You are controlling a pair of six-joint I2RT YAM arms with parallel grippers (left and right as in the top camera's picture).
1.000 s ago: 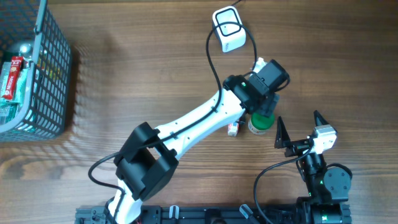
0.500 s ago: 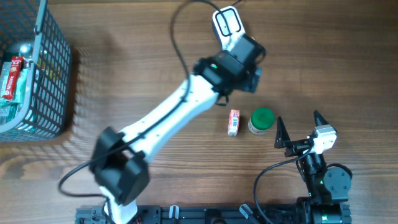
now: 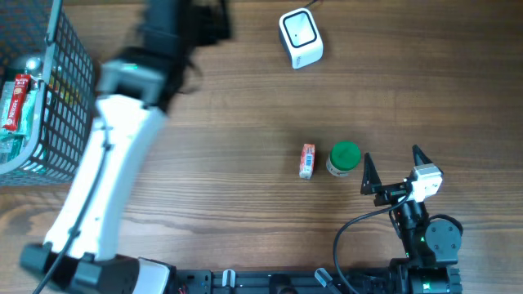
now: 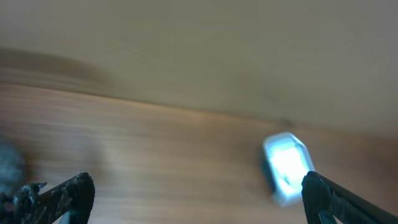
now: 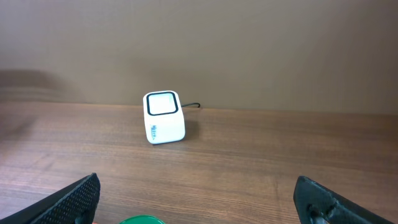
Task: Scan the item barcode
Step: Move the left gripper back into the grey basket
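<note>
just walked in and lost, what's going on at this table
Nothing is being held right now. The left gripper, jaws open and empty, is up by the wire basket at the far left of the table, its view blurred. The right gripper sits at the near right, jaws open. A small red pack and a green-lidded jar lie side by side mid-table, and the white scanner stands at the far edge.

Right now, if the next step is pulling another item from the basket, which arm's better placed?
Left. The left arm stretches up right beside the basket, and the left hand is open and empty. The right hand, also open, sits across the table by the jar.
</note>
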